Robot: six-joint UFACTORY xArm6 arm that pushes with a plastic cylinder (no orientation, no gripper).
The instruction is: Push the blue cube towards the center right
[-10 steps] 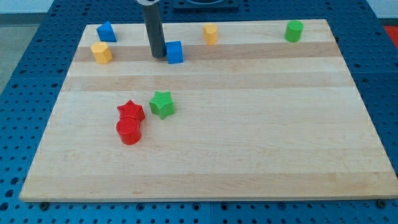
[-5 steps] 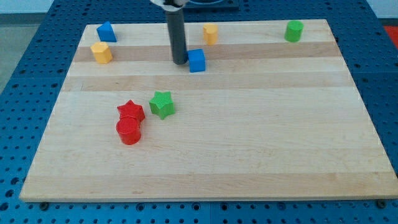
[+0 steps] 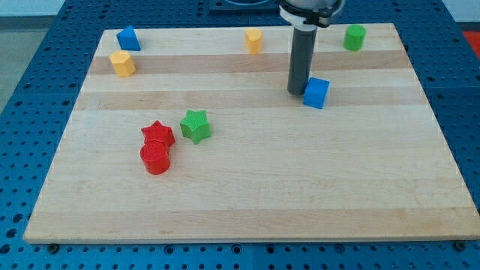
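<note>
- Sitting right of centre on the board (image 3: 247, 217), blue cube (image 3: 316, 92), upper half.
- Pressing my tip (image 3: 297, 91) against its left side, nothing gripped, just a bare rod.
- Probably needing more shoving right and slightly down.

This looks like a robotics lab. A pale wooden board (image 3: 247, 195) sits on a blue perforated bench (image 3: 30, 112), its grid of mounting holes showing all round.

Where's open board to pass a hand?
Open: the whole bottom strip of the board and the right half below the blue cube. Crowded: red star, red cylinder and green star cluster at left; my tip beside the cube.
</note>
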